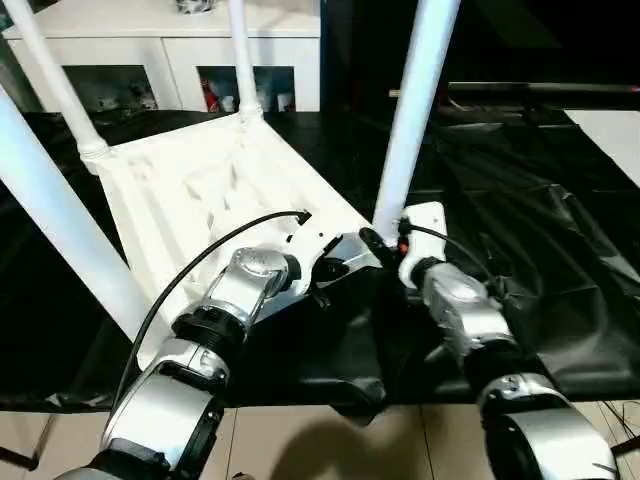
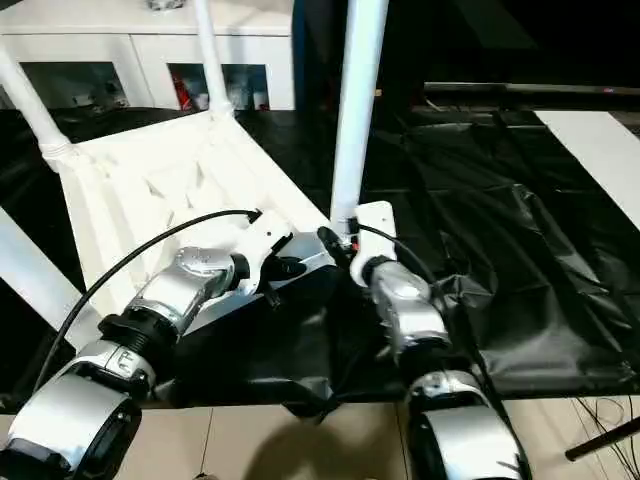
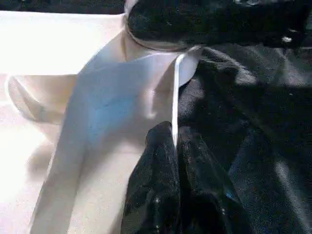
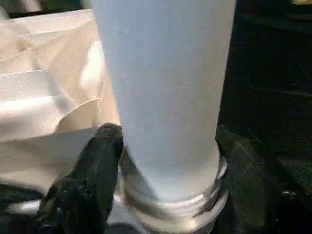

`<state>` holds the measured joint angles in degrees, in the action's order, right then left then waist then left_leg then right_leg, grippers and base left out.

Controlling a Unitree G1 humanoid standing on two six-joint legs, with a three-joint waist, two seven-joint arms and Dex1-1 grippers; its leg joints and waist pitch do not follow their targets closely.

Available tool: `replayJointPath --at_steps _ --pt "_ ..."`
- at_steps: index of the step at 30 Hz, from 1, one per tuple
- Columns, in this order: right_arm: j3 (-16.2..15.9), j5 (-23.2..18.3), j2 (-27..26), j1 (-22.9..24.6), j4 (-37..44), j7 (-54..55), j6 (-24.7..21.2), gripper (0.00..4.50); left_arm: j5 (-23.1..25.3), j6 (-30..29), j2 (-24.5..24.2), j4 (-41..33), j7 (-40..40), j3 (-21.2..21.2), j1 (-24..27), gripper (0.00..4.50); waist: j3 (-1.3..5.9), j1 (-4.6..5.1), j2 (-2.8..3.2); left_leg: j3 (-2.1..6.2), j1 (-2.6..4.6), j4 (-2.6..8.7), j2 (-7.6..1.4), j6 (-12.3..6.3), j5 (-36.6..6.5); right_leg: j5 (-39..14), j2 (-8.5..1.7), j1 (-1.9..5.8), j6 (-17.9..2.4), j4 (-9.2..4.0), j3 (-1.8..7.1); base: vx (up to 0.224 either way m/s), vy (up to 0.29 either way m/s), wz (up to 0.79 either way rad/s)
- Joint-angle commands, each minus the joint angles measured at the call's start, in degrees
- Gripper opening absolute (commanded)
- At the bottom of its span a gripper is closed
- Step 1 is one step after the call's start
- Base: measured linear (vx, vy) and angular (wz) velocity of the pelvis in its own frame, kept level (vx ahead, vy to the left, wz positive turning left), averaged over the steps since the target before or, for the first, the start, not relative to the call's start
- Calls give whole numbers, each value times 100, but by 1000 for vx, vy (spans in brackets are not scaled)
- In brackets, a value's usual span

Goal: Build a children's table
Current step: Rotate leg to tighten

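The white plastic ribbed tabletop lies upside down on black sheeting, its legs standing up. The left gripper pinches the tabletop's thin near edge between closed black fingers. Just to its right, the right gripper opens around the base of the near-right long white tapered tube leg at its corner socket.
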<state>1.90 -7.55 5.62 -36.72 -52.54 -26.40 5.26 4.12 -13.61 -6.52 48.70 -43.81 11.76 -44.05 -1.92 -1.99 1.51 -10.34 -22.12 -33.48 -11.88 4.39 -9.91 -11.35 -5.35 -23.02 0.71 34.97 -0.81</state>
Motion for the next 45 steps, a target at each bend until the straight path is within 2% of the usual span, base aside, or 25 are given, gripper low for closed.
replayJointPath --at_steps 1,3,4,6,10,13,15,18,19,23,24,27,30,35,40,45 --pt "-202 -84 -84 46 129 -432 58 345 -72 216 -22 13 -112 40 133 0 316 -7 -106 -28 53 377 -30 -414 -1182 -706 -143 251 -1250 -444 50 0 0 0" --pt "-263 -120 108 83 259 -865 -18 372 -109 233 -139 -158 -449 128 231 0 307 -9 -103 -29 66 379 -40 -471 -1205 -756 -140 246 -1314 -449 40 0 0 0" --pt "-381 -105 306 122 349 -1342 -93 372 -146 239 -267 -331 -804 210 329 0 309 5 -133 -41 55 371 -37 -497 -1206 -765 -140 244 -1318 -450 46 0 0 0" --pt "-499 -64 490 164 423 -1740 -109 372 -167 327 -404 -486 -1135 289 420 0 305 -11 -127 -29 43 376 -44 -530 -1192 -839 -148 258 -1324 -449 38 0 0 0" --pt "-491 -207 773 201 547 -2600 -329 372 -286 475 -727 -840 -1861 388 613 0 307 -20 -127 -38 59 377 -77 -568 -1091 -589 -144 251 -1469 -401 46 0 0 0" --pt "-667 -212 1044 259 690 -3367 -295 372 -438 443 -1097 -1187 -2571 428 779 0 313 -65 -127 -63 79 358 -94 -608 -939 -297 -128 239 -1585 -358 38 0 0 0" --pt "-741 -266 1129 299 789 -3688 -340 372 -461 426 -1225 -1270 -2702 417 804 0 311 -112 -112 -65 86 353 -101 -627 -928 -149 -122 237 -1609 -329 36 0 0 0" --pt "-907 -288 1259 381 949 -4108 -393 372 -492 401 -1366 -1320 -2804 377 813 0 318 -138 -114 -72 100 347 -101 -616 -885 -63 -126 234 -1640 -319 39 0 0 0" --pt "-974 -285 1306 410 1001 -4246 -414 372 -504 392 -1414 -1320 -2842 358 810 0 308 -140 -127 -73 85 346 -93 -620 -878 -43 -122 243 -1627 -315 36 0 0 0" --pt "-967 -291 1310 387 992 -4311 -461 372 -507 394 -1485 -1319 -2882 313 808 0 301 -133 -126 -68 88 356 -91 -526 -965 -223 -142 240 -1602 -328 45 0 0 0" --pt "-920 -298 1286 370 994 -4319 -510 346 -522 386 -1502 -1335 -2893 304 812 0 301 -131 -131 -69 91 355 -92 -516 -968 -240 -143 238 -1599 -333 47 0 0 0" --pt "-831 -365 1227 344 998 -4349 -595 335 -539 370 -1514 -1365 -2914 285 816 0 314 -131 -123 -67 94 347 -92 -513 -846 -66 -132 246 -1633 -308 45 0 0 0" --pt "-826 -399 1223 349 1021 -4404 -635 298 -547 361 -1512 -1363 -2917 280 812 0 314 -133 -126 -70 92 340 -87 -542 -808 46 -127 250 -1667 -300 42 0 0 0" --pt "-874 -428 1243 401 1094 -4513 -718 265 -583 333 -1532 -1371 -2947 300 808 0 321 -146 -118 -68 96 332 -87 -550 -759 126 -129 256 -1692 -288 38 0 0 0" --pt "-907 -408 1242 438 1119 -4534 -742 256 -583 325 -1551 -1391 -2963 312 830 0 325 -150 -121 -69 97 327 -83 -556 -747 137 -129 262 -1696 -284 36 0 0 0" --pt "-996 -216 1192 495 1016 -4306 -685 256 -552 313 -1473 -1401 -2782 292 882 0 325 -152 -128 -69 97 324 -84 -562 -739 127 -129 260 -1688 -280 37 0 0 0"
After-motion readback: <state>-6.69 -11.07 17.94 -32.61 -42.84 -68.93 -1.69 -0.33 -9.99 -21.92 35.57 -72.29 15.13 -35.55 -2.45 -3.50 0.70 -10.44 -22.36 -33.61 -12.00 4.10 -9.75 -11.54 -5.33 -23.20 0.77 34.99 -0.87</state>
